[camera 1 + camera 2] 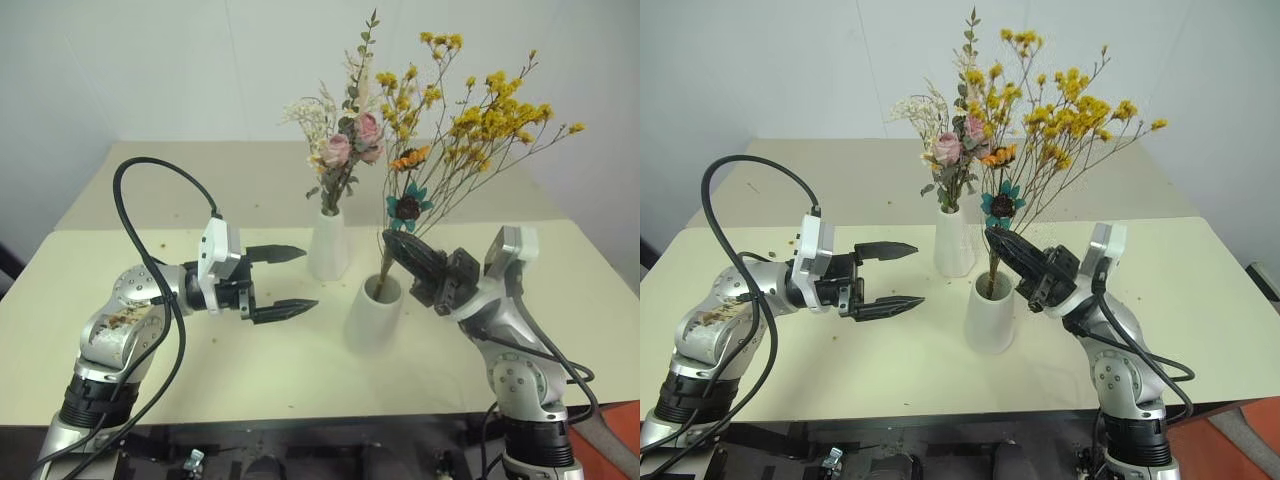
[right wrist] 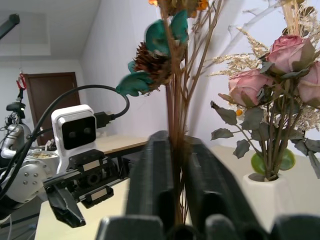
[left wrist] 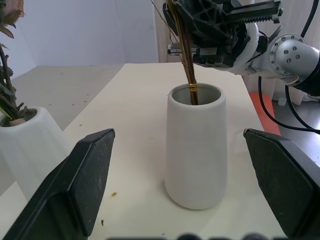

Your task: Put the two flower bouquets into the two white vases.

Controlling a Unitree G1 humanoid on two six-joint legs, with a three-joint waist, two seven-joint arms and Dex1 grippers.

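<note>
Both arms sit nearest, over the front of the cream bench (image 1: 250, 385). Left pincer (image 1: 292, 280) points level toward the right, fingers spread apart, nothing between them, hovering just left of the vases. Right pincer (image 1: 400, 247) angles up and to the left, its black fingers (image 2: 152, 185) close around the thin brown stems of the yellow-orange blossom bouquet (image 1: 480, 125); fingers look close on the stems, but whether they clamp or have just let go, cannot tell. Stems of this bouquet go down into the broad round mouth of the shorter, wider matte white vase (image 1: 374, 312), leaning against its rim; a small gold tie on the stems is at the mouth level in the left wrist view. Teal-petalled dried flower (image 1: 408, 207) and an orange one ride on the same bunch, just above the right pincer. Pink rose bouquet with cream sprigs and green leaves (image 1: 345, 145) stands upright in the tall, slim white vase (image 1: 328, 245), farther back and slightly left of the shorter vase, the two vases near each other, not touching.
</note>
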